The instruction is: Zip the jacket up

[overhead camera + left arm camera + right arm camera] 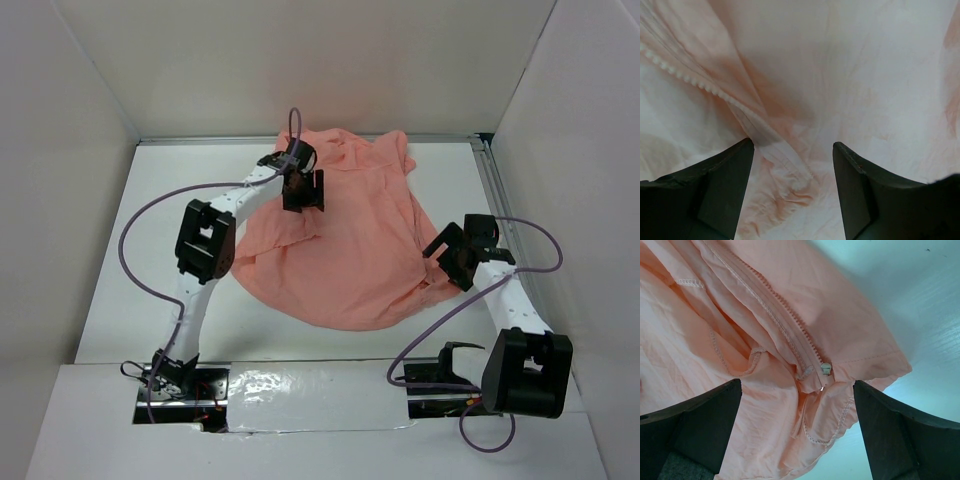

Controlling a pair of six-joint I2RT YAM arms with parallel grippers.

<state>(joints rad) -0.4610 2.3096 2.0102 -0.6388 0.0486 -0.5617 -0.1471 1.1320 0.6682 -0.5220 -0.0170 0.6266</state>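
Observation:
The salmon-pink jacket [345,235] lies crumpled on the white table, spread from the back middle to the right. My left gripper [302,192] is open just above its upper left part; the left wrist view shows pale wrinkled fabric [840,90] and a line of zipper teeth [687,77] between the open fingers. My right gripper [447,252] is open at the jacket's right hem. The right wrist view shows the zipper track [780,315] running down to the pale slider [825,368] near the hem corner, between my open fingers and apart from both.
White enclosure walls stand at the back and both sides. A metal rail [497,200] runs along the table's right edge. Purple cables [140,215] loop beside both arms. Bare table [160,290] lies left of the jacket.

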